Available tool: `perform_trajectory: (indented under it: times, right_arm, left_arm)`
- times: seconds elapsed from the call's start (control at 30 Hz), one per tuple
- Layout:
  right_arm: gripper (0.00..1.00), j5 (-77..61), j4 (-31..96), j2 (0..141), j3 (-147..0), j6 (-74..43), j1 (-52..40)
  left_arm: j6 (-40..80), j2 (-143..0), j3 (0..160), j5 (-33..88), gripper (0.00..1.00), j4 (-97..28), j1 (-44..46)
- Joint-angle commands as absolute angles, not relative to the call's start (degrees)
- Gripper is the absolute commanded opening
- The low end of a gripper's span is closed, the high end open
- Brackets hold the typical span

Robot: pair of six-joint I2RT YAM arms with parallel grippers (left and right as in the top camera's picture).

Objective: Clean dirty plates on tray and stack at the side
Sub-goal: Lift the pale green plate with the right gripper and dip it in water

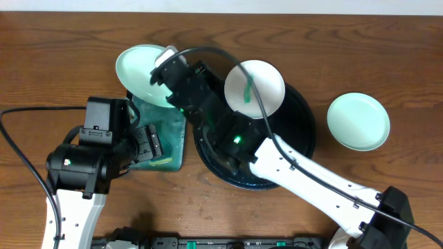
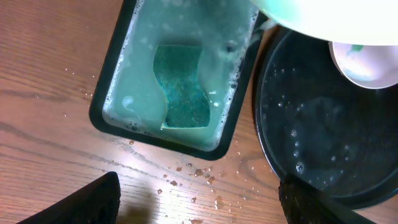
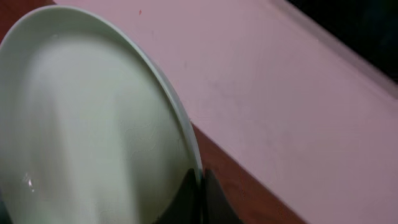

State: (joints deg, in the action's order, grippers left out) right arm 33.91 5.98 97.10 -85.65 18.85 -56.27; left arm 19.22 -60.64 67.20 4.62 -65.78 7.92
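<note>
My right gripper (image 1: 165, 75) is shut on the rim of a plain pale green plate (image 1: 142, 72) and holds it tilted above the small rectangular tray; the right wrist view shows the fingers (image 3: 200, 193) pinching that plate (image 3: 87, 124). A second plate (image 1: 255, 86) with a teal-green smear rests on the far rim of the large round black tray (image 1: 304, 131); it also shows in the left wrist view (image 2: 367, 65). A third, plain plate (image 1: 358, 122) lies on the table at the right. My left gripper (image 2: 199, 208) is open and empty over the small rectangular tray.
The rectangular black tray (image 2: 106, 93) holds soapy teal-green water and a sponge (image 2: 181, 87). Droplets and crumbs lie on the wood in front of it. The round tray (image 2: 273, 162) is wet. A black cable (image 1: 28, 114) loops at the left.
</note>
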Motion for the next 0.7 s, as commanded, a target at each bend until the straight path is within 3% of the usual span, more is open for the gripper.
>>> perform_trajectory:
  times: [0.0,0.67]
  right_arm:
    - [0.01,38.7,5.3,97.0,-86.4,24.4,-58.3]
    - [0.01,42.2,4.4,97.0,-86.4,28.4,-60.2]
  left_arm:
    - [18.7,-60.6,67.1,5.0,0.82,-66.0,7.7]
    - [18.7,-60.6,67.1,5.0,0.82,-66.0,7.7]
